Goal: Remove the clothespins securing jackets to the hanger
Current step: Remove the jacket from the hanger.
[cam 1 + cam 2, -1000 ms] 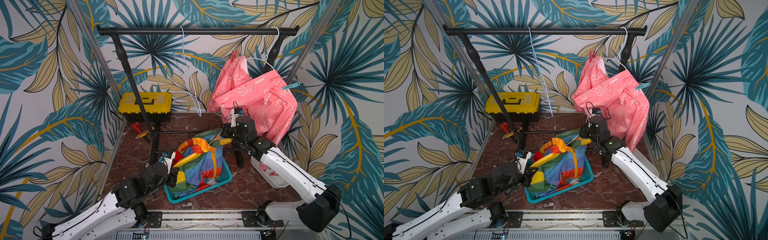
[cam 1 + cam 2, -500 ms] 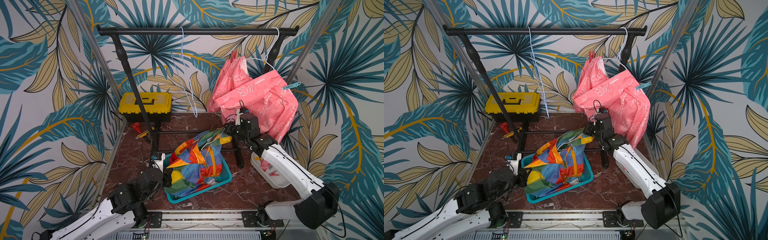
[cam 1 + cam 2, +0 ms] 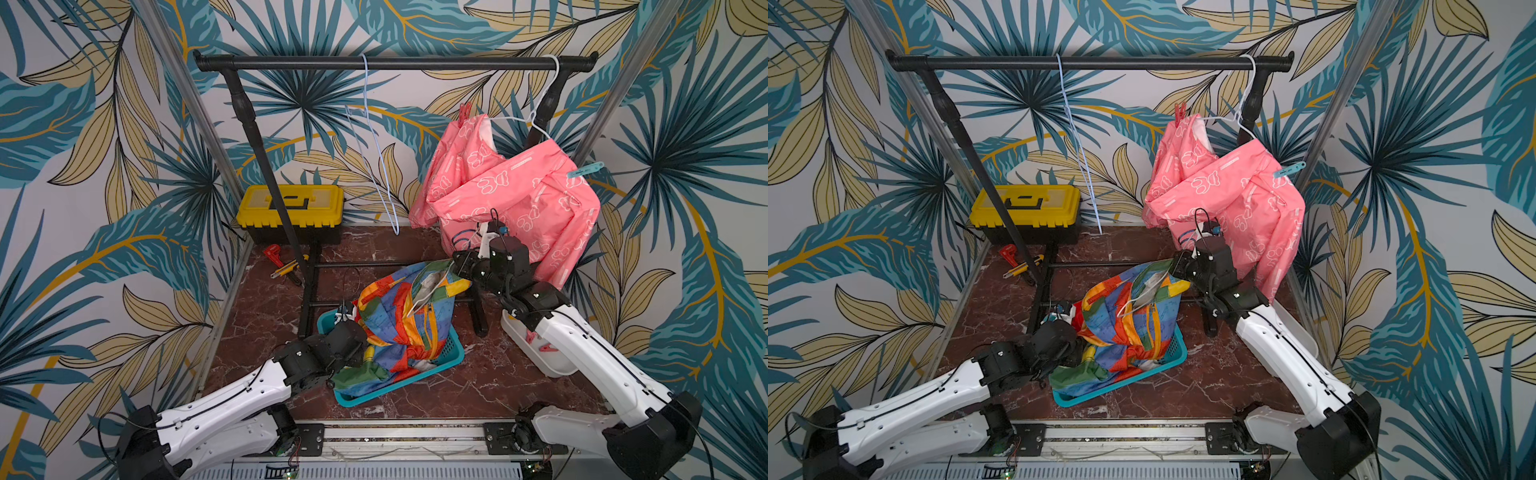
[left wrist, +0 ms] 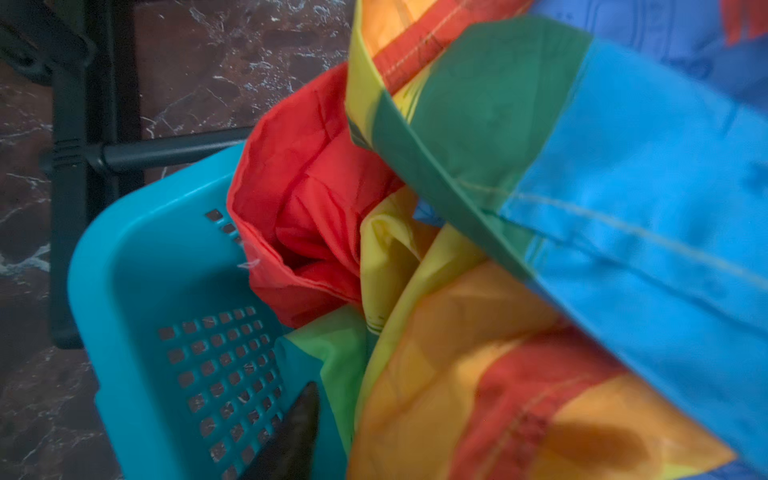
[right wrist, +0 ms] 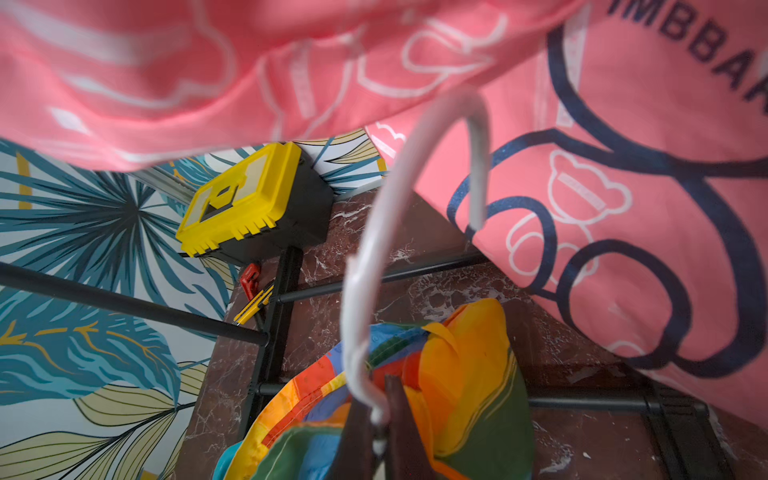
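The right gripper [image 5: 374, 397] is clamped shut on the wire of a white hanger [image 5: 361, 291] that rises out of the rainbow jacket [image 3: 399, 324], which lies heaped in a teal basket [image 3: 365, 401]. The left gripper [image 3: 358, 337] sits against the edge of that heap, and only one dark finger [image 4: 293, 428] shows above the basket, so I cannot tell just how far apart its jaws are, but they are open and grip nothing. Behind them, the pink jacket [image 3: 511, 195] hangs from the black rail [image 3: 291, 63], with a red-pink clothespin [image 3: 464, 113] on one shoulder and a light blue clothespin [image 3: 585, 170] on the other.
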Available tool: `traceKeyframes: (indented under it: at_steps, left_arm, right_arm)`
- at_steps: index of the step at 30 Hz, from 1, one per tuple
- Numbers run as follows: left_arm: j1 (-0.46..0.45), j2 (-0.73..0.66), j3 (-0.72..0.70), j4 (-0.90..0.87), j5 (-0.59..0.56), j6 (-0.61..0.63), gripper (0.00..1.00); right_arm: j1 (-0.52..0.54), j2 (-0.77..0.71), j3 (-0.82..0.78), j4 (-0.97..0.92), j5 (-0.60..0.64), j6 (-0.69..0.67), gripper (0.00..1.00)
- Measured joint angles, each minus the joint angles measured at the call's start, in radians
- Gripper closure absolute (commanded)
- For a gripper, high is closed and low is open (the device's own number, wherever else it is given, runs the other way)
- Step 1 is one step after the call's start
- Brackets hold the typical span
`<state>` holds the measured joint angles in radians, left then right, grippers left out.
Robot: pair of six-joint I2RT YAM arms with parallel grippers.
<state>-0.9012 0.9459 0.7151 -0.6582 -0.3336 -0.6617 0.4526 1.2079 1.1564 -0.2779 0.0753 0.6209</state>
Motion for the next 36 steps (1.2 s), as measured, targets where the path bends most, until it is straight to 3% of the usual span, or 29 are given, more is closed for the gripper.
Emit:
traceKeyframes:
  at_steps: [2,10,17,24,28,33,36]
  left_arm:
    - [0.000,-0.037,0.032,0.006,0.027,0.050,0.18]
    - [-0.078,-0.229,0.196,0.051,0.208,0.287,0.03]
    - [-0.094,-0.237,0.257,0.056,0.313,0.430,0.08]
    - [-0.094,-0.018,0.361,0.056,0.341,0.512,0.28]
    - [-0.094,0.090,0.414,0.056,0.330,0.533,0.45]
    - [-0.088,0.151,0.446,0.055,0.323,0.535,0.69]
    - [-0.076,0.161,0.453,0.056,0.330,0.532,0.78]
  right_arm:
    - [0.020,-0.009,0.000,0.000,0.007,-0.001,1.00]
    - [0.067,0.022,0.000,0.002,0.026,-0.008,1.00]
    - [0.088,0.045,0.003,0.010,0.045,-0.025,1.00]
    - [0.105,0.049,0.011,0.008,0.060,-0.043,1.00]
    - [0.120,0.049,0.011,0.006,0.073,-0.059,1.00]
    - [0.142,0.049,0.016,-0.002,0.096,-0.088,1.00]
    - [0.146,0.049,0.016,-0.006,0.101,-0.102,1.00]
